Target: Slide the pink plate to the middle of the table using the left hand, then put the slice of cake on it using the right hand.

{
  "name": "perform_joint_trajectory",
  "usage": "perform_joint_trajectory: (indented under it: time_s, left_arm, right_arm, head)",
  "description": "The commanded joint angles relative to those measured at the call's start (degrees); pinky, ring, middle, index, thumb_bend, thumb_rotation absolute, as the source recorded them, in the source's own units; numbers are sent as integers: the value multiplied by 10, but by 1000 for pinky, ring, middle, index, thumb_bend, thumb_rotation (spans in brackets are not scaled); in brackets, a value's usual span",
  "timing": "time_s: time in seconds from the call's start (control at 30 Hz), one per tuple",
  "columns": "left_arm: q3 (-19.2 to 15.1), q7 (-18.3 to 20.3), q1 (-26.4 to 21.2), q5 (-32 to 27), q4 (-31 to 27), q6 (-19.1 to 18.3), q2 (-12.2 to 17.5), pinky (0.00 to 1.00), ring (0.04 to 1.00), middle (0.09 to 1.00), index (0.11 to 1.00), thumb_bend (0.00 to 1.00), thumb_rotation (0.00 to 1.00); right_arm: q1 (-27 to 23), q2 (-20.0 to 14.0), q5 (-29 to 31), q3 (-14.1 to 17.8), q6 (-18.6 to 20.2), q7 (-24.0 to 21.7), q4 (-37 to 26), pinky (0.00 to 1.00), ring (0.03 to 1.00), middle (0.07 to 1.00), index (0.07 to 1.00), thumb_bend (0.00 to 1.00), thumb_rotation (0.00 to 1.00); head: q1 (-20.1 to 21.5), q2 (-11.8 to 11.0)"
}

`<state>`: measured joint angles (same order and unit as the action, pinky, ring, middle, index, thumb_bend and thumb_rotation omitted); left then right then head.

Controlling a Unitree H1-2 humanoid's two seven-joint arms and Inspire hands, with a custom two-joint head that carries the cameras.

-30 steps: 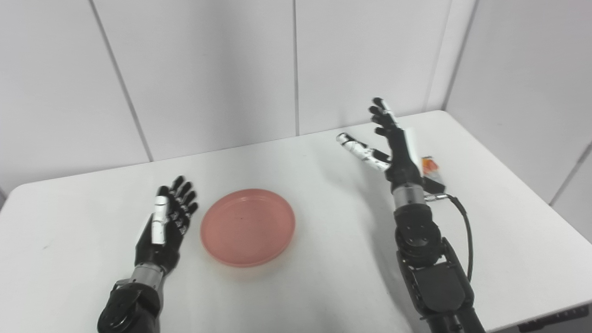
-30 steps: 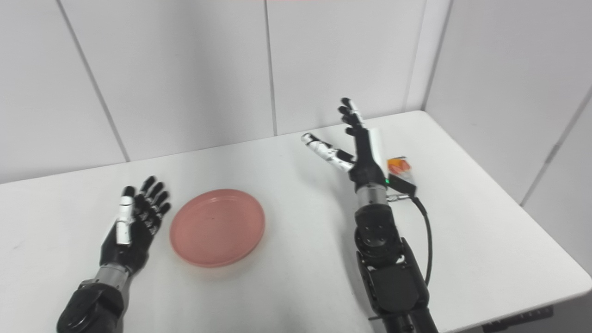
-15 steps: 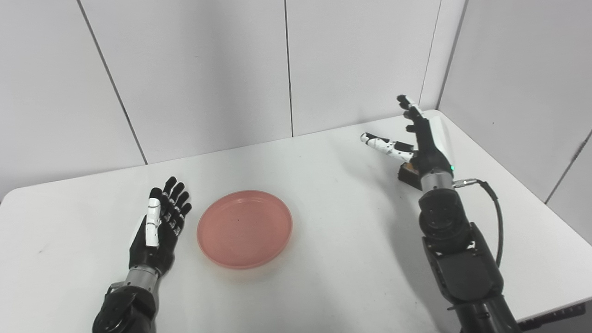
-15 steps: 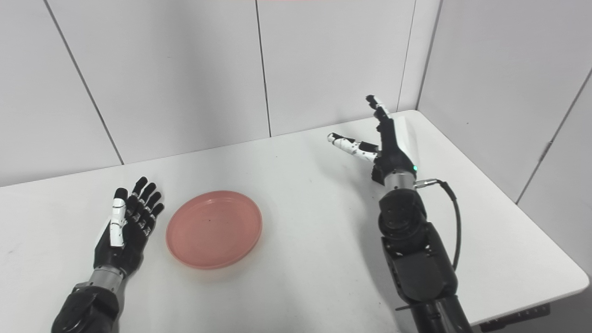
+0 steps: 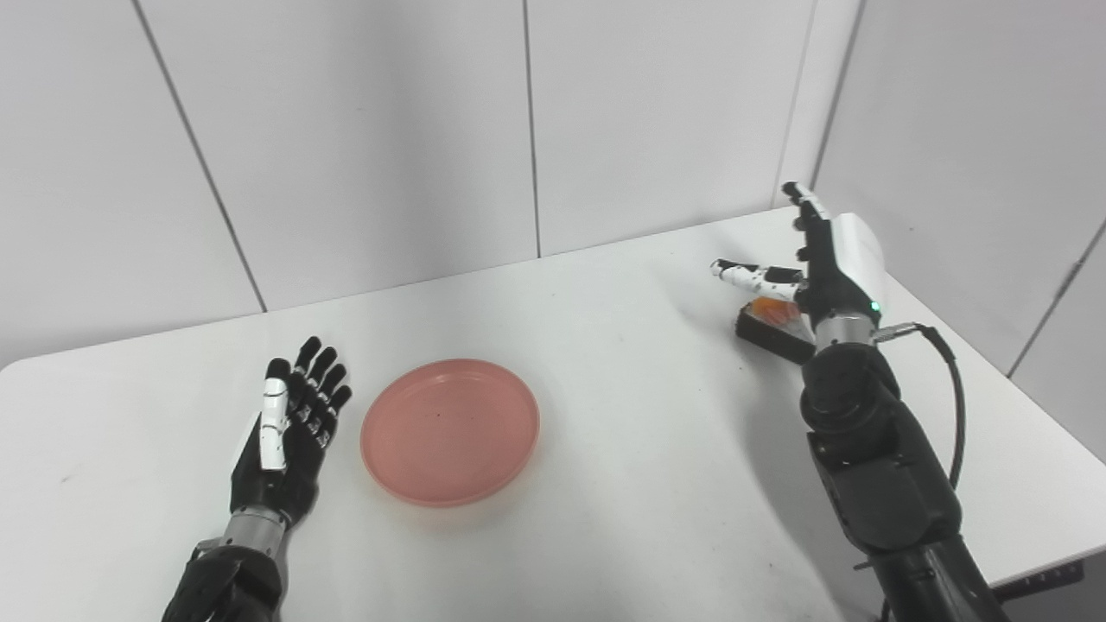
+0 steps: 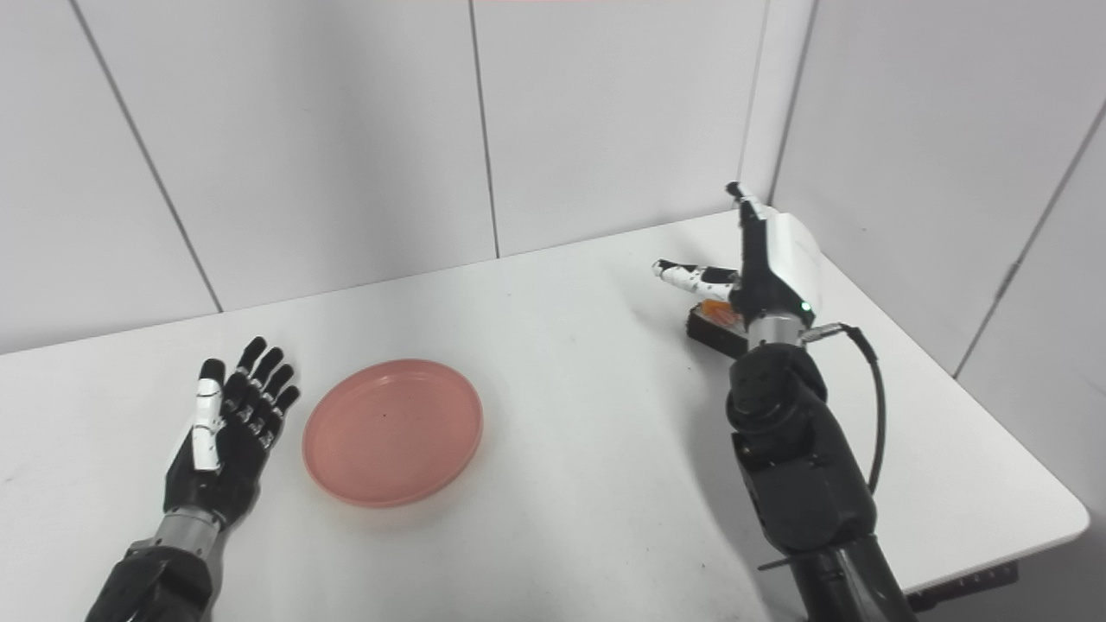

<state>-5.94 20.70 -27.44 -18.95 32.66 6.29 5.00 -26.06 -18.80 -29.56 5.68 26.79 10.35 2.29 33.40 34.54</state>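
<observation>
The pink plate (image 5: 450,429) lies flat on the white table (image 5: 622,484), left of the middle. My left hand (image 5: 285,432) is held open and upright just left of the plate, palm towards it, apart from it. The slice of cake (image 5: 772,324), dark with an orange top, sits at the far right of the table. My right hand (image 5: 821,268) is open, fingers pointing up, thumb stretched over the cake's far side. It hangs just above the cake and hides part of it. The cake also shows in the right eye view (image 6: 714,325).
Grey wall panels stand behind the table and along its right side. A black cable (image 5: 950,406) loops from the right wrist. The table's right edge runs close behind the right hand.
My right hand has moved right, from left of the cake to over it. The view has shifted. The left hand and the plate have stayed where they were.
</observation>
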Motion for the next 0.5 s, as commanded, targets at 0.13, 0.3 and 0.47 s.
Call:
perform_joint_trajectory:
  time_s: [0.13,0.3,0.47]
  left_arm:
    - [-8,24,12,-20,11,4,5,1000,1000,1000,1000,749,1000]
    - [-9,27,14,-25,3,-3,3,1000,1000,1000,1000,744,1000]
    - [-10,29,14,-25,7,1,4,1000,1000,1000,1000,761,1000]
  right_arm:
    - [-28,-17,-52,-14,1,3,28,797,884,899,863,760,284]
    - [-30,-16,-72,-15,1,-6,56,865,904,908,858,764,271]
    - [-30,-15,-84,-14,1,-14,74,880,914,911,853,786,244]
  head:
    - [-1,-3]
    - [2,-4]
    - [2,-4]
